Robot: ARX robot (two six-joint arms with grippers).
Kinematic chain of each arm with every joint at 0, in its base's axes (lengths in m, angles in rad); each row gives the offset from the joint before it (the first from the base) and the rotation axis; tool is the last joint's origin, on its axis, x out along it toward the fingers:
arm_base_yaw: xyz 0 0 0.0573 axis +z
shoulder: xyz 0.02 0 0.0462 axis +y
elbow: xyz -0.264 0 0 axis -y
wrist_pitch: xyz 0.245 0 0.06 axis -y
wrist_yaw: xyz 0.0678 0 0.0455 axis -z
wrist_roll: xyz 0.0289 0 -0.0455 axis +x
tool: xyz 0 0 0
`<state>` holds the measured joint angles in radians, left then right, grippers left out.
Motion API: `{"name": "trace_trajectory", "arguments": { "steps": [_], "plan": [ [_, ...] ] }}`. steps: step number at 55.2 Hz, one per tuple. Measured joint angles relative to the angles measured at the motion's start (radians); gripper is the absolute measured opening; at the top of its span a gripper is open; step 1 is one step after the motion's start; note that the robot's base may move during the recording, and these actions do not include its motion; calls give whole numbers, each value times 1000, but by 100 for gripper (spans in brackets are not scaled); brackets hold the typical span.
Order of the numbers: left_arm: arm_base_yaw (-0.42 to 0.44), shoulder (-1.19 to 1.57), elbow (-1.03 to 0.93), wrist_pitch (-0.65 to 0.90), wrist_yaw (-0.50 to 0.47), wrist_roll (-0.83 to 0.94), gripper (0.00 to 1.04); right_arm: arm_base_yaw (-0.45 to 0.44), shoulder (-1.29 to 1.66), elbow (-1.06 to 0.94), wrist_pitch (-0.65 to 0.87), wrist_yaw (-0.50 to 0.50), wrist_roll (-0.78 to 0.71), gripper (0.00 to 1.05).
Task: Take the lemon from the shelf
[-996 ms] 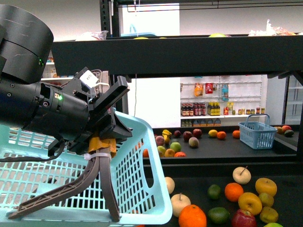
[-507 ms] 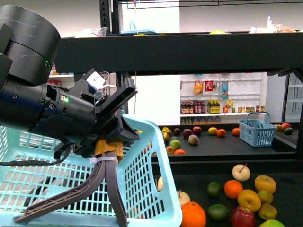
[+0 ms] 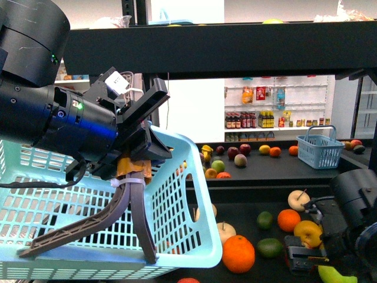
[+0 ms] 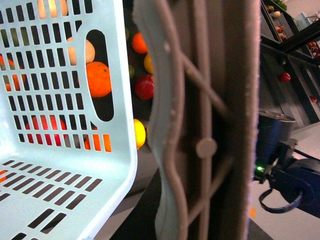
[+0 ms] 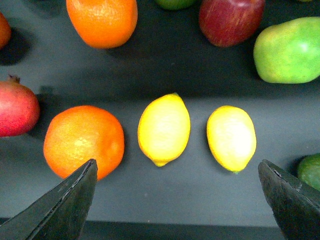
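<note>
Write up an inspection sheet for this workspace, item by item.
Surface: dark shelf tier, flat, with fruit spread over it.
Job's things: two lemons lie side by side, apart: first lemon nearest an orange, second lemon beyond it.
Clutter: that orange, a red apple, a green fruit, more fruit around.
Grippers: right gripper open above the lemons, holding nothing; left gripper holding the light blue basket up.
Cables: black cable under the left arm.
Surroundings: white store shelves with bottles; small blue basket on a farther rack.
</note>
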<state>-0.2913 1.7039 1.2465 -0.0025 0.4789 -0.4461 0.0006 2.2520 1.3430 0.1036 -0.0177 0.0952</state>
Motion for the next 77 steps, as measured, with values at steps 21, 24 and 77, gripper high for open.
{"name": "trace_trajectory", "arguments": {
  "steps": [21, 24, 77],
  "plan": [
    [0, 0, 0, 0, 1, 0, 12, 33, 312, 349, -169, 64, -33, 97],
    [0, 0, 0, 0, 1, 0, 12, 33, 340, 379, -177, 65, -34, 97],
    [0, 0, 0, 0, 0, 0, 12, 66, 623, 700, -290, 117, -44, 97]
  ]
}}
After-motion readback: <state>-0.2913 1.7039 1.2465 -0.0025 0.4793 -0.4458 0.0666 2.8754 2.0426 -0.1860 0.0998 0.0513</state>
